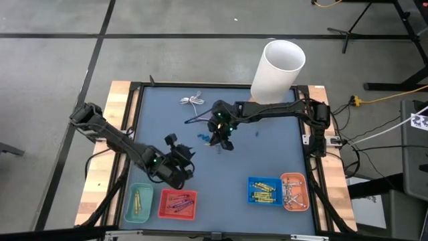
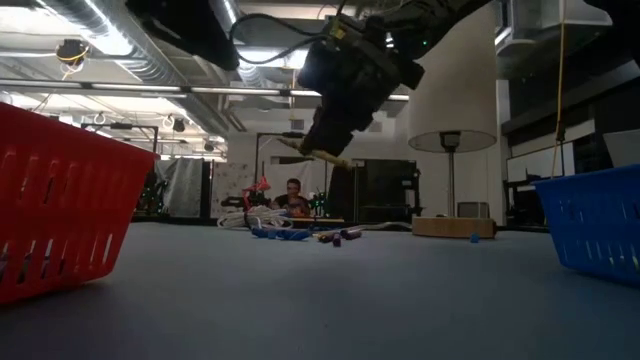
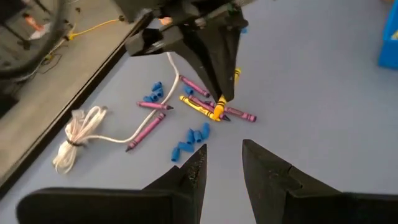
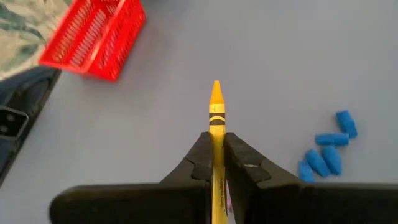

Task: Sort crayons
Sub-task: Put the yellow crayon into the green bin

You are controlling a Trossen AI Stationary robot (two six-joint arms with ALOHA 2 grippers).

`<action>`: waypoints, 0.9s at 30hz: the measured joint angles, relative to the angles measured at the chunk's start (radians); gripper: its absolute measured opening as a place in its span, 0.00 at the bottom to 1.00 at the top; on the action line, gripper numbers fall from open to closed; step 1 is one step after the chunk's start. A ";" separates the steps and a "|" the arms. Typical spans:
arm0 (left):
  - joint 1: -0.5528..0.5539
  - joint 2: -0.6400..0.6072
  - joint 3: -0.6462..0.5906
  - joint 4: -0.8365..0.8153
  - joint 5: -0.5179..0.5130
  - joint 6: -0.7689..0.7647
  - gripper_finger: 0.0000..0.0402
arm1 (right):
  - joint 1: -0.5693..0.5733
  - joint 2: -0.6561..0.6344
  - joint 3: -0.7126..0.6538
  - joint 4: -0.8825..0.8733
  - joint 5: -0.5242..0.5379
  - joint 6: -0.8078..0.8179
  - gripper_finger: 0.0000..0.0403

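Several crayons (image 3: pixel 186 102), purple and yellow, lie in a loose pile on the blue-grey table, near its middle, among small blue bits (image 3: pixel 189 140). My right gripper (image 1: pixel 219 139) hangs above this pile, shut on a yellow crayon (image 4: pixel 216 106). In the low view that gripper (image 2: pixel 328 150) is well above the table top. My left gripper (image 1: pixel 180 159) is on the near left, close to the red bin (image 1: pixel 177 204). It faces the pile, open, with nothing between its fingers (image 3: pixel 193 174). My right gripper pinches the yellow crayon's shaft (image 4: pixel 216 134) between its two fingers. The crayon lies along the fingers, its pointed tip (image 4: pixel 216 90) sticking out ahead of them. The fingers slant down toward the table. The crayon is lifted clear of the table.
Along the near edge stand a teal bin (image 1: pixel 139 203), the red bin, and a blue bin, all holding crayons, and an orange bin holding whitish things. A coiled white cable (image 1: pixel 194 102) lies at the far left. A tall white cylinder (image 1: pixel 277 70) stands at the far edge.
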 joint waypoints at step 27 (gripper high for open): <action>0.189 -0.001 0.000 0.097 0.431 0.257 0.21 | 0.160 -0.002 0.001 0.235 0.166 -0.045 0.05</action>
